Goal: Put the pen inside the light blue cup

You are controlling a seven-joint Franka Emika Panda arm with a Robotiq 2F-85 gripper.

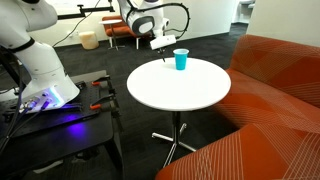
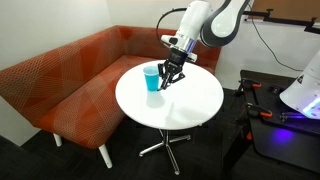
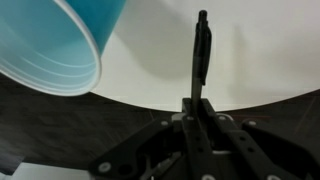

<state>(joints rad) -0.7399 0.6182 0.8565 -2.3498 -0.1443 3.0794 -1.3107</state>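
Observation:
The light blue cup (image 1: pixel 181 60) stands upright on the round white table (image 1: pixel 180 88), near its far edge; it also shows in an exterior view (image 2: pixel 151 78) and at the top left of the wrist view (image 3: pixel 62 40). My gripper (image 2: pixel 168 76) is shut on the pen (image 3: pixel 201 55), a thin dark stick that points away from the fingers over the white tabletop. The gripper (image 3: pixel 197 112) hovers just beside the cup, a little above the table. In an exterior view the gripper (image 1: pixel 161 48) sits next to the cup.
An orange-red sofa (image 2: pixel 70 80) curves around the table; it also shows in an exterior view (image 1: pixel 275 90). A black cart (image 1: pixel 60 120) with my white robot base stands beside the table. The table has a thin metal foot (image 2: pixel 165 145).

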